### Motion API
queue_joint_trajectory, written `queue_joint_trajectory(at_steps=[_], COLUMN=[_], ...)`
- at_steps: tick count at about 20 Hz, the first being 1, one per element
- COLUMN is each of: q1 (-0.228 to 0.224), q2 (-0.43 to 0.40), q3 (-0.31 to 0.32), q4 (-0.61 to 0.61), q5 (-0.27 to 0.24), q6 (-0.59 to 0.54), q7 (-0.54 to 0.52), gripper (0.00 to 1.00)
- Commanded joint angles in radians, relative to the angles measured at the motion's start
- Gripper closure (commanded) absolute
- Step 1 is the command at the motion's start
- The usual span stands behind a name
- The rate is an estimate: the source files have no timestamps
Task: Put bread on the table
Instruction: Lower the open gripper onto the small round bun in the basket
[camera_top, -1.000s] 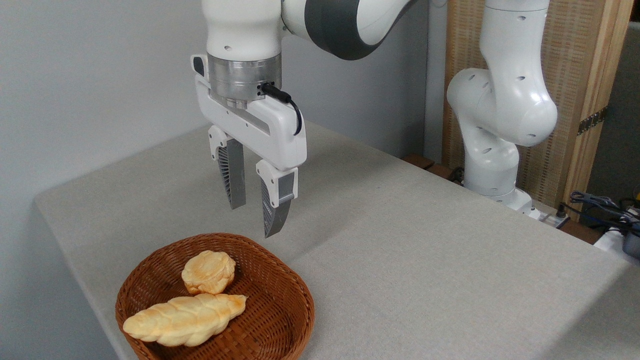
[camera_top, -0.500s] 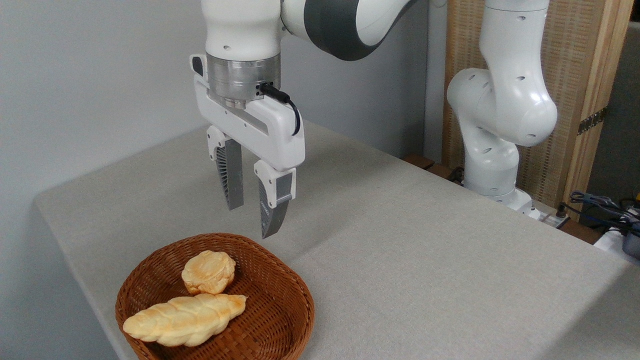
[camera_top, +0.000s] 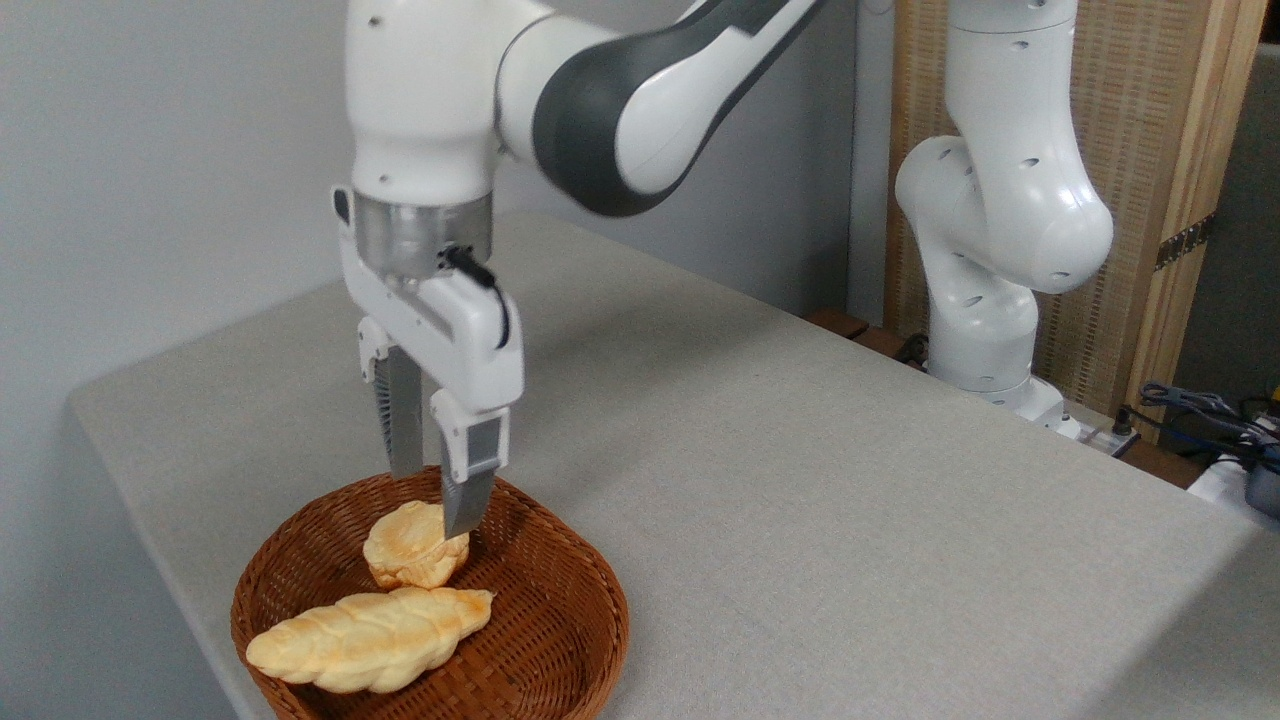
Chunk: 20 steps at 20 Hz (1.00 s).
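Bread (camera_top: 412, 545): small, round and knotted, pale gold with toasted brown spots. Lying in the back half of the basket, flat side down, top facing up. Almost as wide as long, so no clear long side; a bit wider from left to right.

Basket (camera_top: 560, 640): brown and woven, sitting at the near left corner of the table. Rim higher than the bread all the way round.

Long loaf (camera_top: 368, 640): braided, lying in the front of the basket. Long side running left to right, right tip a little higher in the picture. Just in front of the bread, touching or nearly touching it.

Gripper (camera_top: 435, 505): pointing straight down over the back of the basket. Fingers wide apart, with a gap between them. Tips near the top of the bread, one finger (camera_top: 468, 490) at its right back side, the other behind it. Not squeezing the bread; cannot tell if the tips touch it.

Table (camera_top: 850, 500): big and flat, covered in light grey cloth. Left edge and near edge close to the basket. Lots of bare cloth to the right of the basket and behind it.

Arm base (camera_top: 985, 330): white, standing past the far right edge of the table.
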Motion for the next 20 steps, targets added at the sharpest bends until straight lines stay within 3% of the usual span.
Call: queue_joint_trajectory(at_steps=[1,12,13,15,16,20], q1=[-0.006,-0.005,-0.002,0.003,0.003,0.005], q2=[0.056,0.108,0.108,0.108,0.108,0.105], q3=[-0.018,-0.041,-0.041,-0.041,-0.039,-0.033], q4=[0.008,0.005,0.005,0.005,0.006,0.006], q5=[-0.036,-0.029,-0.029,-0.029,-0.029,-0.029], q6=[0.056,0.085,0.085,0.085,0.085,0.082], q7=[-0.013,0.016,0.042,0.07,0.07,0.07], gripper=[0.0,0.01,0.16,0.57,0.68,0.7])
